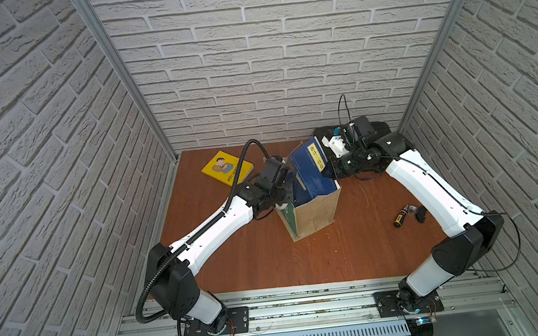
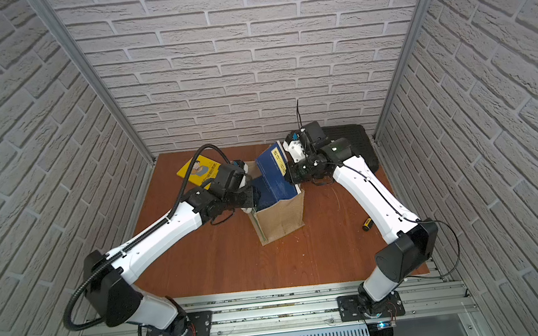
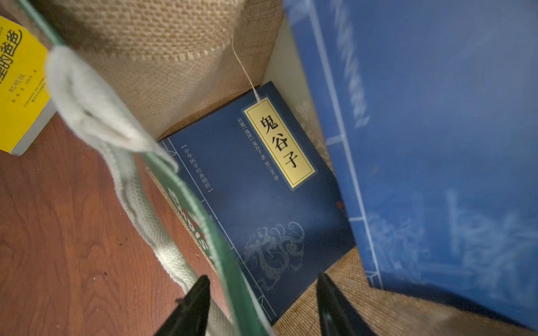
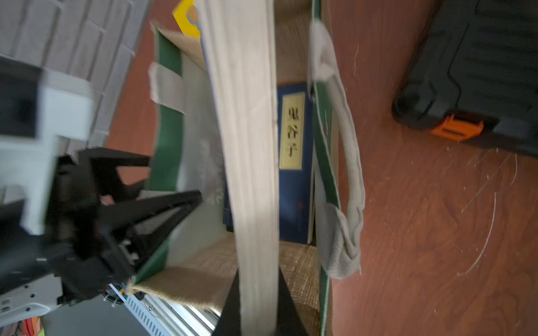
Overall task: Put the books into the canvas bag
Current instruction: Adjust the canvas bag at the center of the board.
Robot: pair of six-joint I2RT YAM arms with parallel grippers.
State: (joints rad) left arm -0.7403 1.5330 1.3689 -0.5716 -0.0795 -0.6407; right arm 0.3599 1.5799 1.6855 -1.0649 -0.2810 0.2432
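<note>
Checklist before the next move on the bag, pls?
1. Grip on blue book: ok, right gripper jaws shut on it.
2. Blue book in bag mouth: ok, lower end inside.
3. Left gripper on bag rim: not ok, jaws apart astride it.
4. Room inside: ok, only a navy book seen.
5. All books packed: not ok, yellow book on table.

We see a reddish-brown wooden tabletop [image 1: 271, 261] enclosed by white brick-patterned walls [image 1: 282, 53]. In a top view, a black ribbed plastic case [image 2: 351, 142] sits right of centre, against the back wall; its orange latch [image 4: 457, 128] shows in the right wrist view. Toward the lower right, we find a small yellow-and-black cylindrical tool [image 1: 401, 217] just beside a small black piece [image 1: 421, 214].
</note>
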